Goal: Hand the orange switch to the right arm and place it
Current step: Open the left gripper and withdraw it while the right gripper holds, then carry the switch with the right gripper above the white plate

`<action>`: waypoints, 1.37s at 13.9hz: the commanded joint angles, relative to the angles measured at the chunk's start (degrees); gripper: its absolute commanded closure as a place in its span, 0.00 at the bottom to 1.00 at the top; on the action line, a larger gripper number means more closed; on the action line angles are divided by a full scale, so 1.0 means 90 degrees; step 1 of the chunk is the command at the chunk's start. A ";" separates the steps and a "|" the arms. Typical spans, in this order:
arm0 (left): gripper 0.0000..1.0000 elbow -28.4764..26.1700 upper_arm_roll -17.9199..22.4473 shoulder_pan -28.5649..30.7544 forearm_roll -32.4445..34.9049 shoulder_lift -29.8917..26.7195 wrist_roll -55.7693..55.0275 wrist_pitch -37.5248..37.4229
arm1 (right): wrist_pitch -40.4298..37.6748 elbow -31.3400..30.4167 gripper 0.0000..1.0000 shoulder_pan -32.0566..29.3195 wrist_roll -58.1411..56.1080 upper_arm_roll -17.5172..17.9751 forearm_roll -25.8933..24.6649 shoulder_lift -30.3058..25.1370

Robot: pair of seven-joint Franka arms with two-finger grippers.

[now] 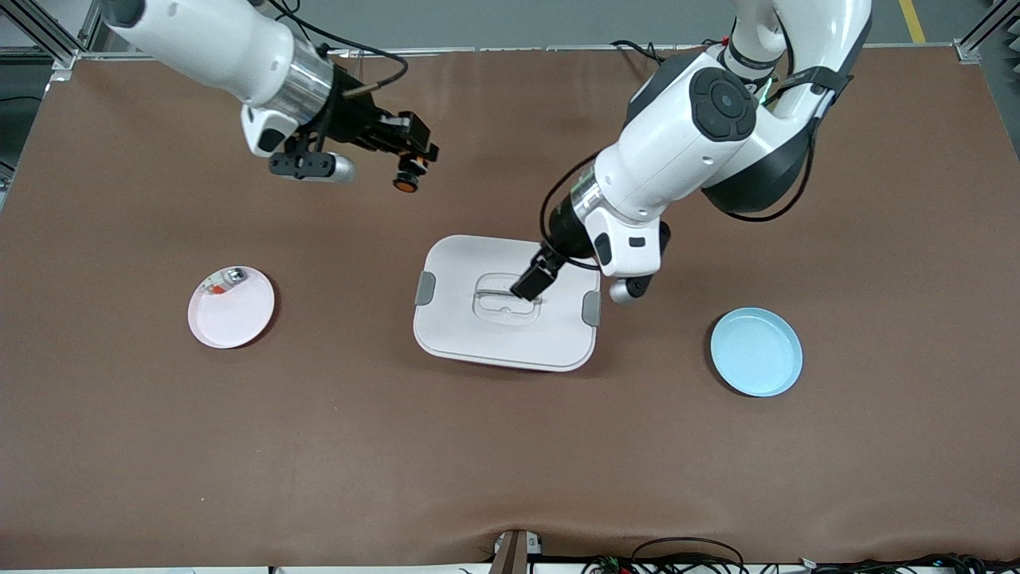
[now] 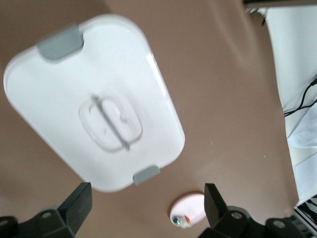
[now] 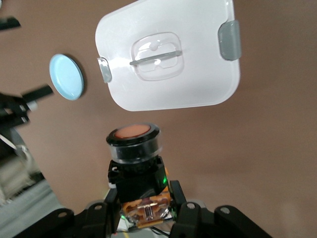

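Note:
The orange switch [image 1: 407,175], a small black cylinder with a round orange cap [image 3: 134,144], hangs in the air over bare brown table toward the right arm's end. My right gripper [image 1: 408,156] is shut on its black body, and the right wrist view shows the fingers [image 3: 178,198] clamped on either side of it, cap pointing away from the wrist. My left gripper [image 1: 534,277] hovers open over the handle of the white lidded box [image 1: 494,335]. Nothing is between its two black fingers [image 2: 79,201] in the left wrist view.
A pink plate [image 1: 235,319] toward the right arm's end holds a small silver-and-red part [image 1: 223,281]. A light blue plate [image 1: 757,352] lies toward the left arm's end. The white box with grey clips stands in the middle. Cables run along the table edge nearest the front camera.

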 commanded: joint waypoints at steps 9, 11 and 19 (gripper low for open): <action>0.00 -0.0049 0.0039 0.1474 0.1878 -0.0616 0.3618 -0.2230 | -0.2150 0.0314 1.00 -0.1288 -0.6649 0.0062 -0.3245 -0.0068; 0.00 -0.0059 0.0029 0.1933 0.1879 -0.0918 0.4535 -0.2650 | -0.2091 0.0197 1.00 -0.1591 -0.7687 0.0062 -0.3647 -0.0069; 0.00 -0.0341 0.1090 0.2377 0.1198 -0.2266 0.7663 -0.3637 | 0.0903 -0.2359 1.00 -0.2646 -1.0696 0.0052 -0.4303 -0.0635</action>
